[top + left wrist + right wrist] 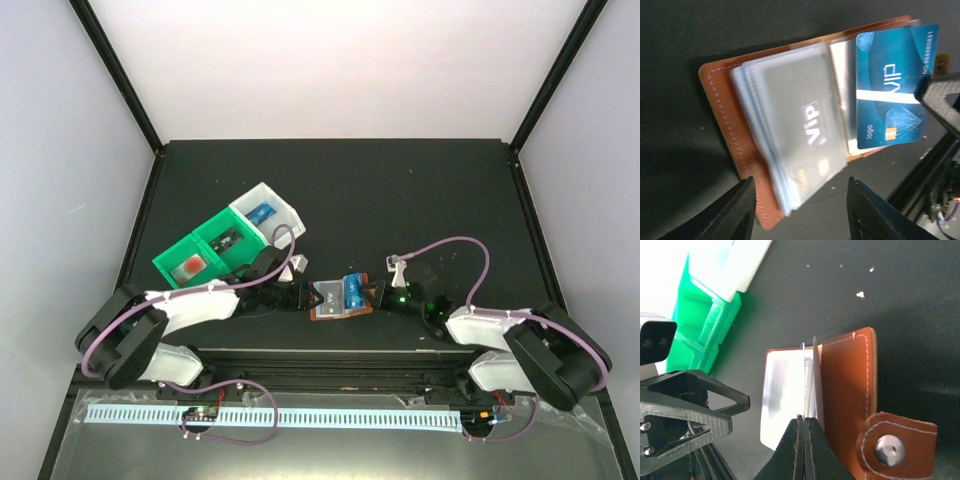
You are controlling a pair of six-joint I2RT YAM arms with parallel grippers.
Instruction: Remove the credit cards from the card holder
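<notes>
The right gripper (804, 422) is pressed together on the thin edge of the blue card (892, 85), which stands partway out of the card holder (727, 125); the left gripper (800, 192) is spread, its fingers set either side of the holder's edge with nothing pinched. The card is judged light, stiff and slick, best taken by a free short edge and slid flat along its sleeve; the clear pockets (790, 100) look soft and may lift with it unless the leather is pinned. White "VIP" lettering and a gold chip are shown on the blue card; a greyish card (810, 135) is seen under plastic. The brown holder lies open near the table's (450, 190) near edge, between the arms; the bin tray (225, 238) stands beyond, leftward.
</notes>
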